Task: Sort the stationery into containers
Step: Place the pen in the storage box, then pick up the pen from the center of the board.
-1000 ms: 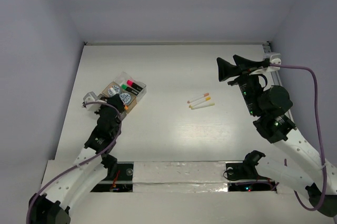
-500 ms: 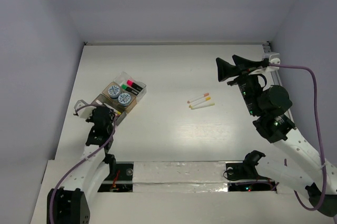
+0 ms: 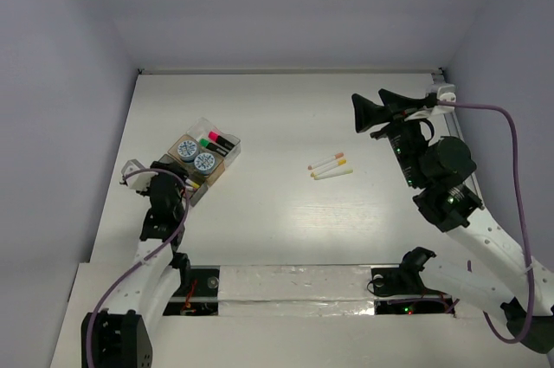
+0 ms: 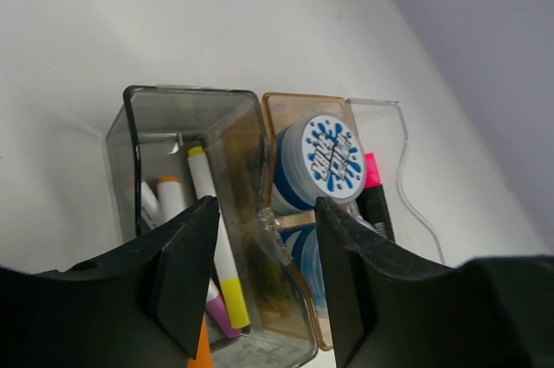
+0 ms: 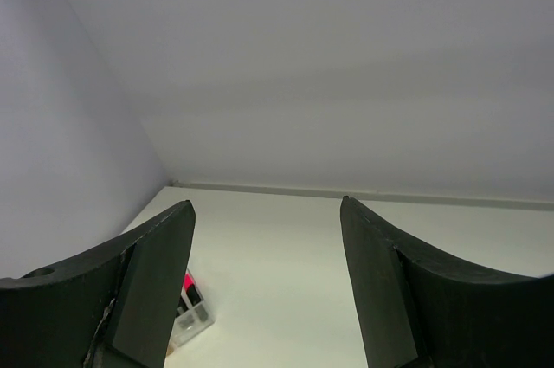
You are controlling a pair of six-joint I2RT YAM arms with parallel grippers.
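The containers [image 3: 201, 157] sit at the left of the table: a smoky grey tray [image 4: 143, 138], a tan tray [image 4: 270, 117] and a clear tray [image 4: 394, 138], side by side. White pens [image 4: 210, 229] with yellow, orange and pink tips lie in the grey tray. Blue-white discs [image 4: 322, 160] fill the tan one. A pink-capped marker [image 4: 372, 173] is in the clear one. My left gripper [image 4: 262, 216] hovers open over the wall between the grey and tan trays, holding nothing. Three white pens [image 3: 331, 166] lie loose mid-table. My right gripper [image 3: 368, 101] is raised at the right, open and empty.
The side walls and the back wall [image 3: 286, 71] bound the white table. The right wrist view looks over the bare tabletop [image 5: 260, 281] towards the back wall, with the containers [image 5: 186, 316] at its lower left. The arm bases stand at the near edge.
My left arm has drawn back from over the trays towards the near left, and its jaws have gone from shut to open. The right arm has barely shifted.
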